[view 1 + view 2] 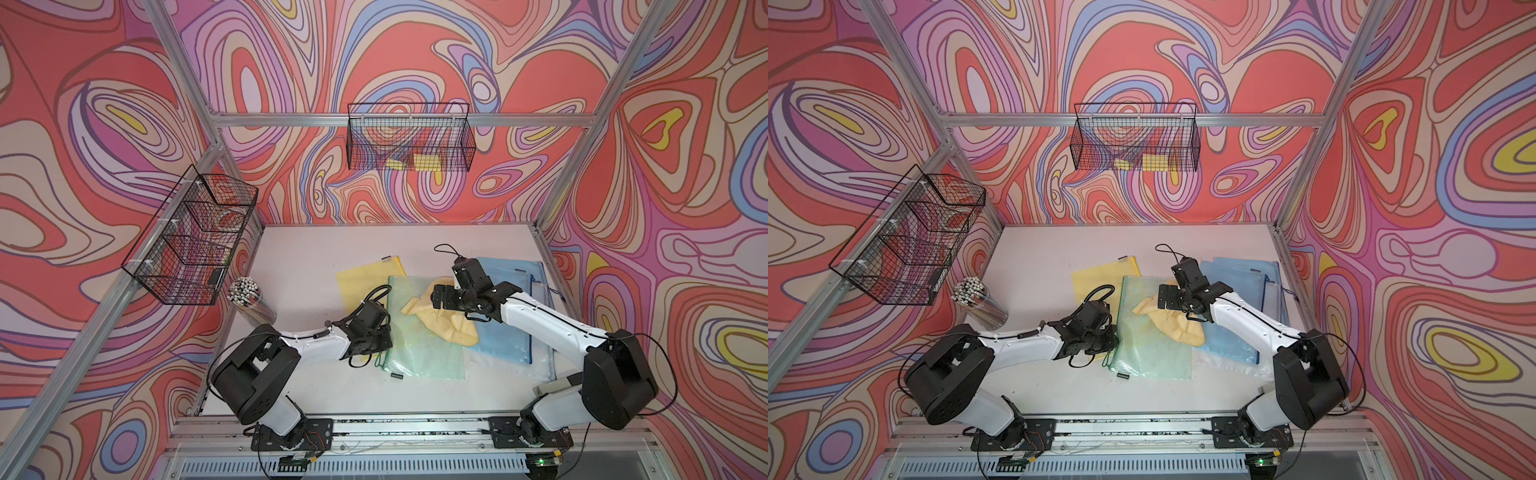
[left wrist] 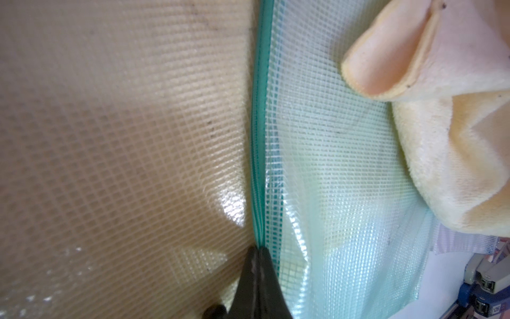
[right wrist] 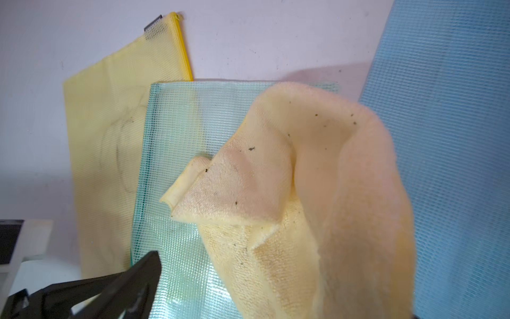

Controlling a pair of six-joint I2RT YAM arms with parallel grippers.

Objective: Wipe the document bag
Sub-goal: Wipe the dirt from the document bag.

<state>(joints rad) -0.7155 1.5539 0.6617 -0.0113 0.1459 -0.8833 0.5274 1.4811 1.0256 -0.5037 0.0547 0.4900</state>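
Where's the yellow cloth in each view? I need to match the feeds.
Top view: cloth mid-table, on the green document bag.
Top view: cloth in the same place.
Left wrist: cloth beyond the bag's green zipper edge.
Right wrist: cloth heaped close up, between yellow bag and blue bag.
Shared landmark: the green document bag beneath it.

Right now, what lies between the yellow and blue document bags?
The green mesh document bag, with the yellow cloth crumpled on it, in both top views.

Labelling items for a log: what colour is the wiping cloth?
The cloth is pale yellow with small dark specks, clearest in the right wrist view.
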